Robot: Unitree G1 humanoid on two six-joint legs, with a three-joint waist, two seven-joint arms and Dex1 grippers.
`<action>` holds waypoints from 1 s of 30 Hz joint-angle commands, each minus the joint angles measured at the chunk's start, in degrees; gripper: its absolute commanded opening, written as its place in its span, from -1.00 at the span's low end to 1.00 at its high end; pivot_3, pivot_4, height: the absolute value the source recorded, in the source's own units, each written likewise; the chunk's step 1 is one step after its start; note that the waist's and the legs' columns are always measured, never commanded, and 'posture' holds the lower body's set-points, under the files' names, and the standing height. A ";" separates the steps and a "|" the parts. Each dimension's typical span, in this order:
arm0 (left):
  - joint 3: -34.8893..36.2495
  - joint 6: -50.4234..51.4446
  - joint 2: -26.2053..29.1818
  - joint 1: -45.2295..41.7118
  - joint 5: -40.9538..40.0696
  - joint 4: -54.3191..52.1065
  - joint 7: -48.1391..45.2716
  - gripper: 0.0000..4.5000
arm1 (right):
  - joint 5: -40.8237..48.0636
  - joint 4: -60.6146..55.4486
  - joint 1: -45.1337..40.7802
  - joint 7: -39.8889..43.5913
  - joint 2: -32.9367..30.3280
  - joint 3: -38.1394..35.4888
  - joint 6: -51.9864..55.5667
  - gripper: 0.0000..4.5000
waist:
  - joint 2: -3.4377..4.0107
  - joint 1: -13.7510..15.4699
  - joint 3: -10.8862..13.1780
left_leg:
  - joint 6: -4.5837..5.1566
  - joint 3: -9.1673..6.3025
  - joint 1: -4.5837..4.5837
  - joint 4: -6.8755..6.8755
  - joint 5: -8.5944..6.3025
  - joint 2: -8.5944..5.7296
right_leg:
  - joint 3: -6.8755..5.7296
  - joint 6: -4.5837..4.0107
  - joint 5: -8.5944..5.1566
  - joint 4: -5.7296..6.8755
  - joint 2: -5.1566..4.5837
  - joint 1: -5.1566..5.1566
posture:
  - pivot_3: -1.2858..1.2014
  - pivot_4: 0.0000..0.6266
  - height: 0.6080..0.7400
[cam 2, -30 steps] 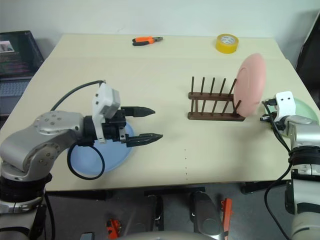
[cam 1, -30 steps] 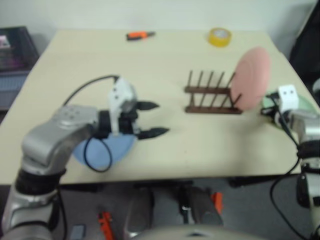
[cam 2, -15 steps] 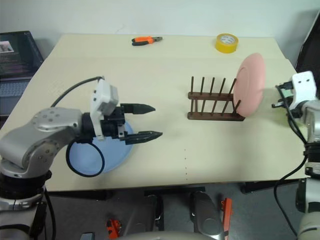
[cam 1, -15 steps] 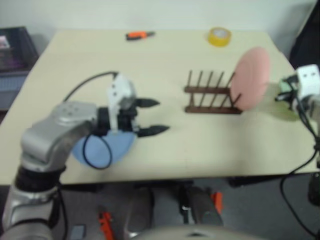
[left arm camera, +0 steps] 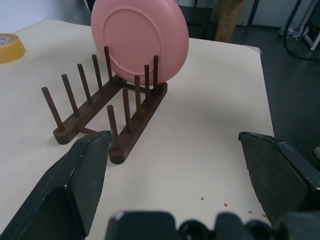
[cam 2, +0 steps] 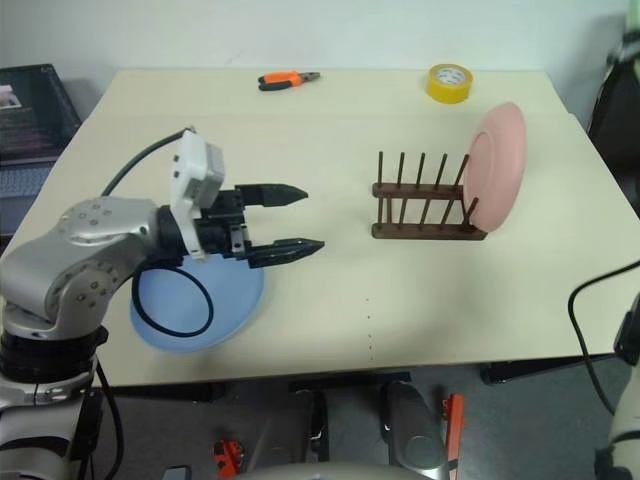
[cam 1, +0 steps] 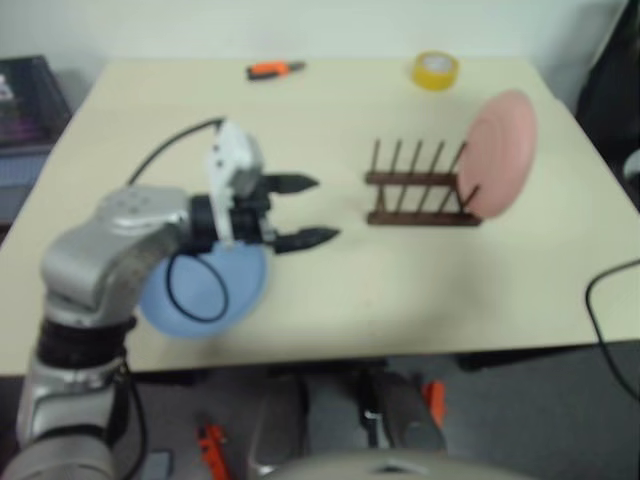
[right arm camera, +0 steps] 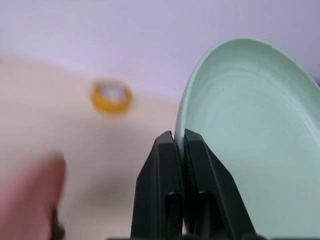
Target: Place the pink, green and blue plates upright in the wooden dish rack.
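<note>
The pink plate (cam 2: 497,165) stands upright at the right end of the wooden dish rack (cam 2: 425,205), leaning on the last pegs. The blue plate (cam 2: 200,305) lies flat near the table's front left, partly under my left arm. My left gripper (cam 2: 295,218) hovers open and empty just past the blue plate, pointing towards the rack (left arm camera: 107,107) and the pink plate (left arm camera: 140,42). In the right wrist view my right gripper (right arm camera: 179,135) is shut on the rim of the green plate (right arm camera: 250,130), which is held up on edge in the air.
Orange-handled pliers (cam 2: 287,78) and a yellow tape roll (cam 2: 447,80) lie at the table's far edge. A dark laptop (cam 2: 30,110) sits off the table's left side. A black cable (cam 2: 600,290) loops over the table's right front corner.
My right arm has risen out of the head views, lifting the green plate off the table's right side. The left gripper has barely moved and stays open.
</note>
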 commanded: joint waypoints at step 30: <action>6.91 3.81 2.77 5.57 -4.96 -6.81 2.96 1.00 | 61.14 -7.12 4.86 -32.37 35.97 -36.21 18.08 -1.00 | 0.01 0.65 -0.01 | 0.04 -0.07 -0.09 0.09 0.02 0.07 | 0.00 0.15 0.12 0.06 -0.03 0.02 | 0.03 -0.52 1.00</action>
